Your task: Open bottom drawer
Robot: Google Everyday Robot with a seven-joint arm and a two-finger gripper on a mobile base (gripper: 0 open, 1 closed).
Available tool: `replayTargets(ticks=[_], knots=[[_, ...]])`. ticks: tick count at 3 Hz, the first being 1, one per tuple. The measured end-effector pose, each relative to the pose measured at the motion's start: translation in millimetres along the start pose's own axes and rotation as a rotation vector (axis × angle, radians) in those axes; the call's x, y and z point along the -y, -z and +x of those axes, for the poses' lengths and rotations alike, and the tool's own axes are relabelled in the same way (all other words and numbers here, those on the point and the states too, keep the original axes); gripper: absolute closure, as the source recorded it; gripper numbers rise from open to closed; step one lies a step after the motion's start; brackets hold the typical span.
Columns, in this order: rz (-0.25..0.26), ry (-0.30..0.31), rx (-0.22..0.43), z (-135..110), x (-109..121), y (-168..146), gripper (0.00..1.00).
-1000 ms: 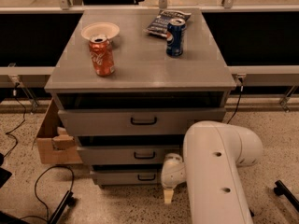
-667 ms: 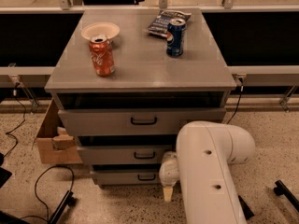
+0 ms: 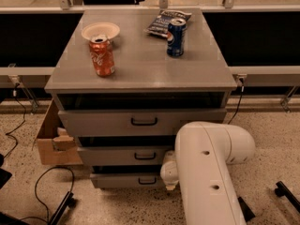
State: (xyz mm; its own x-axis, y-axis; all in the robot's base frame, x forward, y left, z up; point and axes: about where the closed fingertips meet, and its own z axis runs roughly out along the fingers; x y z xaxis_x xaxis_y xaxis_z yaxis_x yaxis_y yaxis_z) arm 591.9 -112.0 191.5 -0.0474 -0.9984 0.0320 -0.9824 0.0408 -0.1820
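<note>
The grey cabinet [image 3: 140, 74] has three drawers. The bottom drawer [image 3: 123, 180] is the lowest one, with a flat grey front and a small black loop handle [image 3: 147, 180]; its front stands slightly forward of the cabinet body. My white arm [image 3: 206, 172] fills the lower right. My gripper [image 3: 169, 185] hangs by the right end of the bottom drawer front, just right of the handle, and my arm hides much of it.
On the cabinet top stand a red soda can [image 3: 102, 56], a white bowl [image 3: 100, 31], a blue soda can [image 3: 175, 37] and a chip bag [image 3: 167, 20]. A cardboard box [image 3: 54, 139] sits on the floor at the left. Cables [image 3: 42, 182] lie on the floor.
My arm has shifted left, bringing the gripper closer to the bottom drawer's handle. The bottom drawer looks slightly further open.
</note>
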Motion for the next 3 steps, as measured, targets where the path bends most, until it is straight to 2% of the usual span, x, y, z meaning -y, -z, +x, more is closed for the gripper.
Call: replayTargets(ticks=[1,2,3], knots=[[0.003,-0.022,-0.022,19,-16,13,0.72],[-0.009,-0.09,-0.018,38,-45,25,0.71],[-0.015,-0.102,-0.018,41,-50,25,0.48]])
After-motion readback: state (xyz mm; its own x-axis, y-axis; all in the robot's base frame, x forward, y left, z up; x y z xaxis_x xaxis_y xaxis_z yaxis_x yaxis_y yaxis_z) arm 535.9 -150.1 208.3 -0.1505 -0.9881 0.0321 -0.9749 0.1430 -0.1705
